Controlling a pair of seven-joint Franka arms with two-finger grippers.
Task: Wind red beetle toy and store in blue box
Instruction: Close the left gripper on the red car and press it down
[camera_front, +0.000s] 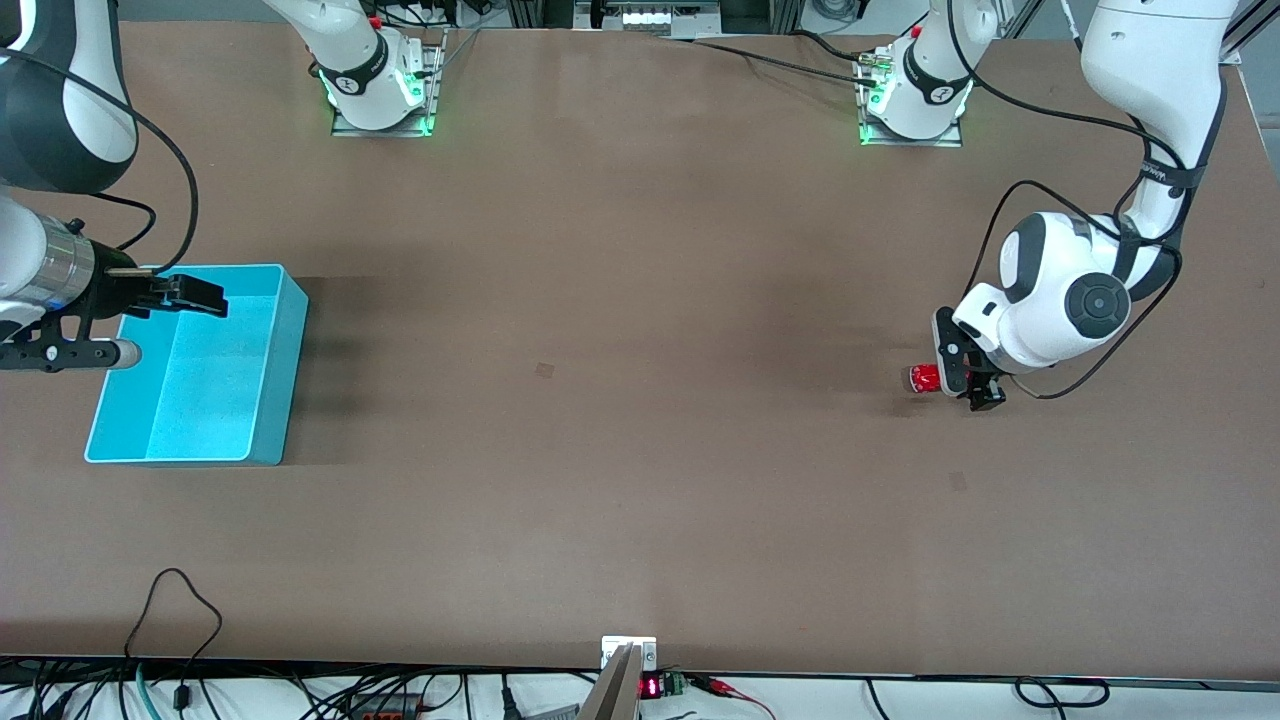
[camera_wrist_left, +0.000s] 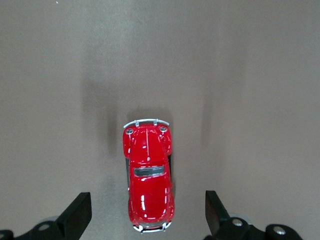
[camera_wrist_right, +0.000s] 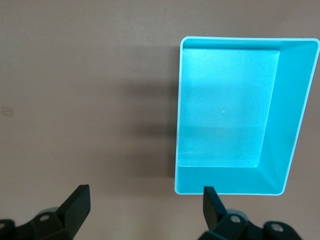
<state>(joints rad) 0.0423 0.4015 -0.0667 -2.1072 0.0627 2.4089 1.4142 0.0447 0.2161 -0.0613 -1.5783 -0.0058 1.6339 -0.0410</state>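
Observation:
The red beetle toy (camera_front: 925, 378) stands on the table near the left arm's end. In the left wrist view the toy (camera_wrist_left: 148, 175) lies lengthwise between my fingers. My left gripper (camera_front: 968, 382) is low over the toy's end, open, with one finger (camera_wrist_left: 75, 216) on each side and a clear gap to the car; it touches nothing. The blue box (camera_front: 200, 380) sits empty at the right arm's end. My right gripper (camera_front: 195, 295) hovers open and empty over the box's rim. In the right wrist view the box (camera_wrist_right: 227, 115) lies just past one finger (camera_wrist_right: 212, 206).
Brown tabletop between the toy and the box. Both arm bases (camera_front: 380, 90) stand along the table edge farthest from the front camera. Cables and a small mount (camera_front: 628, 655) lie at the edge nearest that camera.

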